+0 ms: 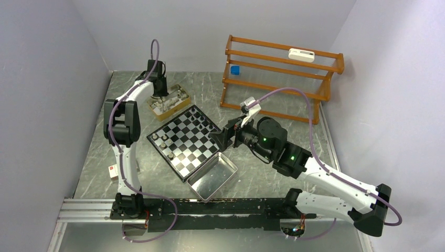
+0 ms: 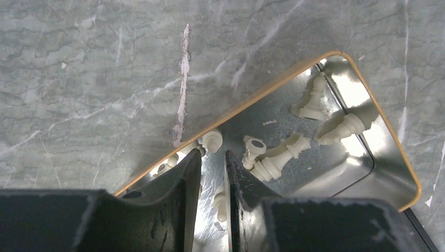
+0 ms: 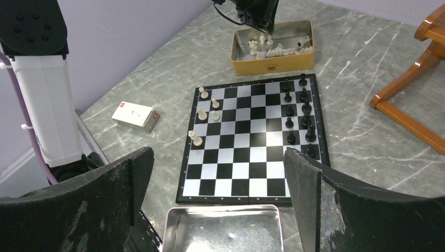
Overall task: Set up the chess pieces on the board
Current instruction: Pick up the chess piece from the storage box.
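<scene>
Reaching into the gold-coloured box [image 2: 273, 86] at the far side of the marble-patterned table [image 1: 99, 157], the left gripper [image 2: 212, 155] works among loose cream pieces [image 2: 278, 160] that lie tipped on their sides. Its fingers [image 2: 181, 205] stand almost together with only a slim gap. A single cream pawn [image 2: 220, 203] shows in that gap, though it cannot be told whether it is pinched or merely lying beneath. The chessboard [image 3: 246, 157] sits between the box and a shiny metal tray [image 3: 220, 209]. Black pieces [image 3: 305, 113] line one edge in two rows, while only a few standing cream pieces [image 3: 201, 114] occupy the opposite edge. That imbalance is the likely reason the left arm is at the box that holds the rest. The right gripper [image 3: 218, 157], jaws spread wide and holding nothing, hovers well above the tray just off the board's near edge, apparently parked out of the other arm's way with its camera on the squares. A wooden rack [image 1: 283, 73] and a small white carton [image 3: 135, 115] stand well apart from the play.
</scene>
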You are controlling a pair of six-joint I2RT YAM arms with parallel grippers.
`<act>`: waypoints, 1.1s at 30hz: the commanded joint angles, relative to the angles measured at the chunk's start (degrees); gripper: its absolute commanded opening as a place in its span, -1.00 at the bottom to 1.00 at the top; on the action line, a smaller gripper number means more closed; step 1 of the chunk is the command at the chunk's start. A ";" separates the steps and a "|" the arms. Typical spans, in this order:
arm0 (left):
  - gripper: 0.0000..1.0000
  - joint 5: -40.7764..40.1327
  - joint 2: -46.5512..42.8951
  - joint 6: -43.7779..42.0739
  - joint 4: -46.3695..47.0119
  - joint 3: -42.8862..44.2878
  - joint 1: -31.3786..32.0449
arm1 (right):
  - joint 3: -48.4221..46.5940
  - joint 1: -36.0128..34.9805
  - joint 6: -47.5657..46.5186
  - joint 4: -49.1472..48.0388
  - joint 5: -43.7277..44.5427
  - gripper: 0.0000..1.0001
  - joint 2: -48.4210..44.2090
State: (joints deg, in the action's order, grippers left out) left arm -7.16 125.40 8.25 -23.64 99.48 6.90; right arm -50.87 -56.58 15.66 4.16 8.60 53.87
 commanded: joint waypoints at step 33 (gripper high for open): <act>-0.69 0.37 3.10 -0.81 3.17 3.02 0.22 | 0.49 0.11 -1.83 -1.34 1.78 1.00 -2.30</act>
State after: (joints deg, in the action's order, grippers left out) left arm -7.68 129.82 7.70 -22.15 101.30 6.90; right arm -50.87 -56.60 14.68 4.16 9.69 52.88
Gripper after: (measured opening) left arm 0.172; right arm 0.997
